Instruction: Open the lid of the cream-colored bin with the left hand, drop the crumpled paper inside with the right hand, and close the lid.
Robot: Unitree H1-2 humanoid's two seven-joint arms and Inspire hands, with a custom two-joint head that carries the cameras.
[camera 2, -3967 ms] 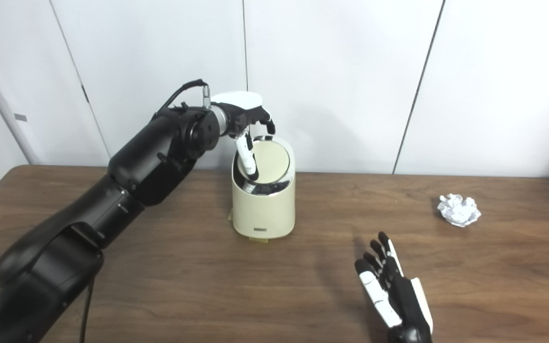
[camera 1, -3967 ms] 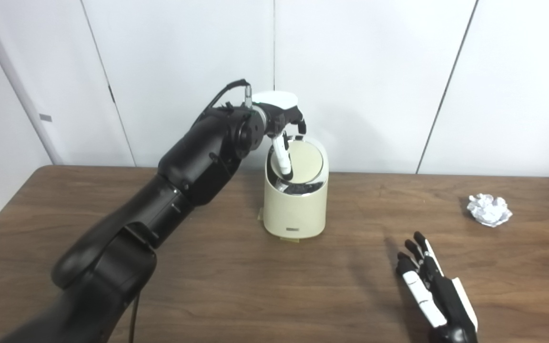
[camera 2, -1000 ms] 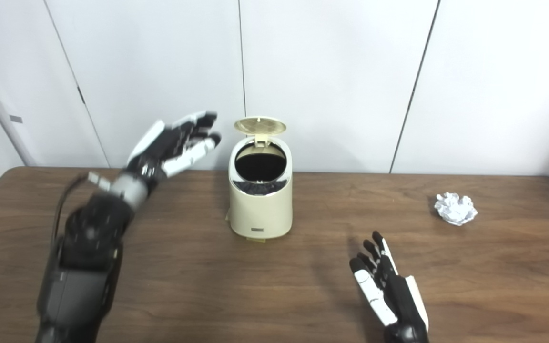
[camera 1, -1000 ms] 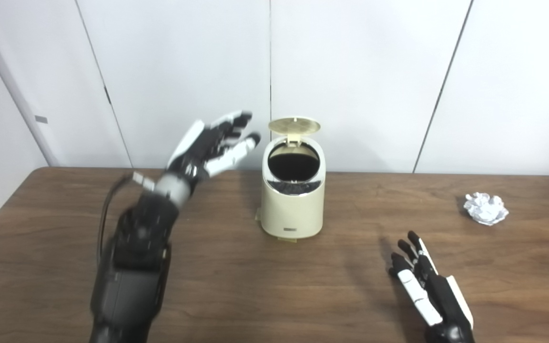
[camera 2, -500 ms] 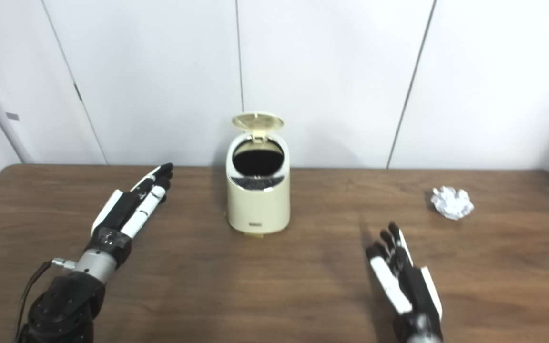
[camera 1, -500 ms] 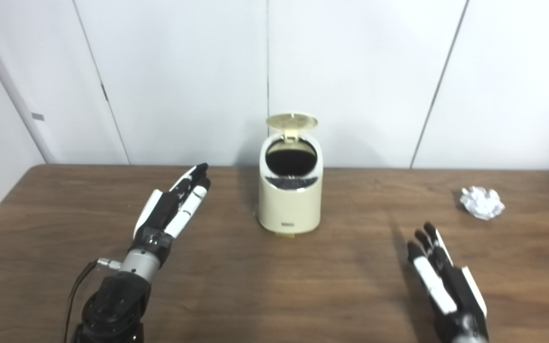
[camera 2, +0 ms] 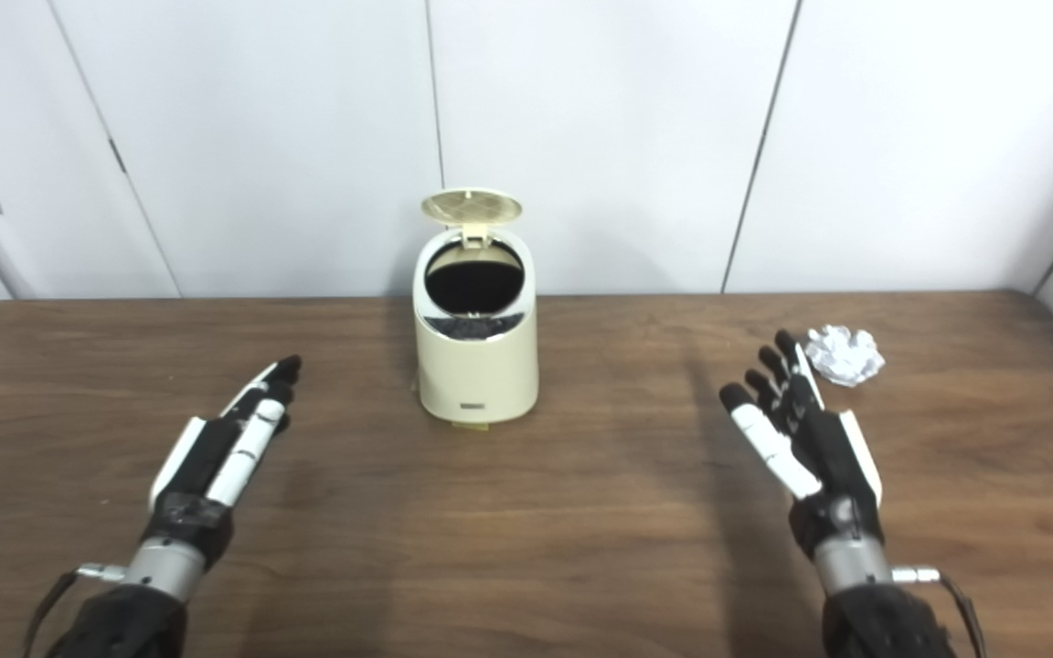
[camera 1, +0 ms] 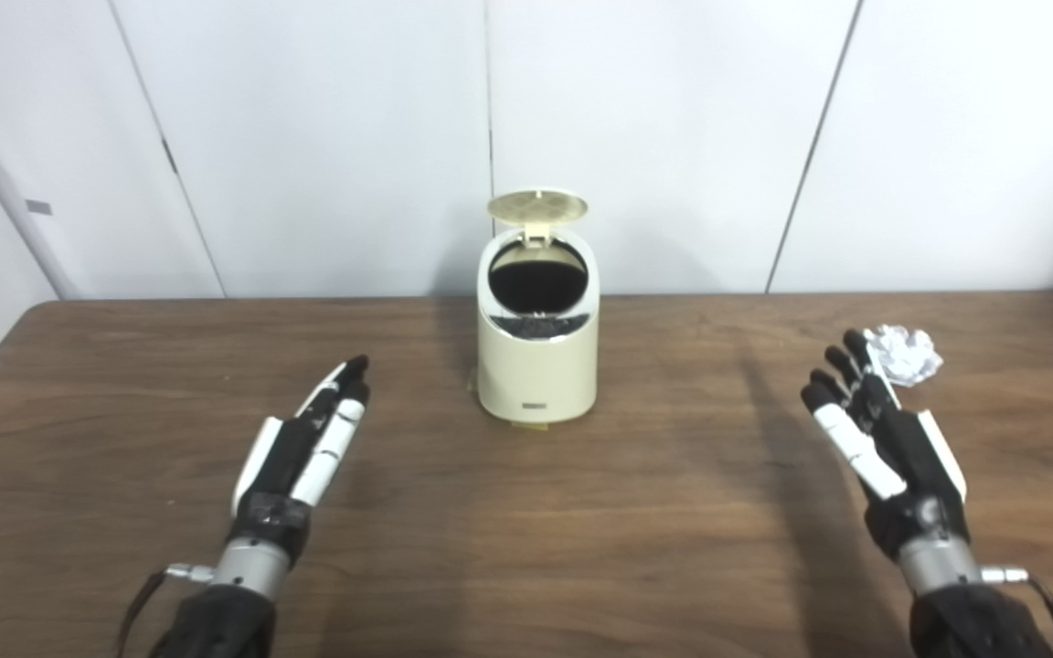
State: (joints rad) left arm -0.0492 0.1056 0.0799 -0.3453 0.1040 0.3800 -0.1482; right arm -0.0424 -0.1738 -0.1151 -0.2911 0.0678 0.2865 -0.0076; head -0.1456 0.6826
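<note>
The cream-colored bin (camera 1: 537,366) stands at the back middle of the table, its round lid (camera 1: 537,206) flipped up and the dark inside showing. A crumpled paper ball (camera 2: 845,355) lies on the table at the right. My right hand (camera 2: 796,437) is open, fingers stretched out, its tips just short of the paper and to its near left. My left hand (camera 1: 307,443) is open and flat, low over the table, well to the left of the bin and holding nothing.
The brown wooden table (camera 1: 581,512) runs across the whole view. White wall panels (camera 1: 673,137) stand right behind the bin. A cable (camera 2: 942,580) trails from my right wrist.
The lid went from shut under my left hand to flipped up. My left hand pulled away and down to the table's left. My right hand moved forward toward the paper. The camera shifted right.
</note>
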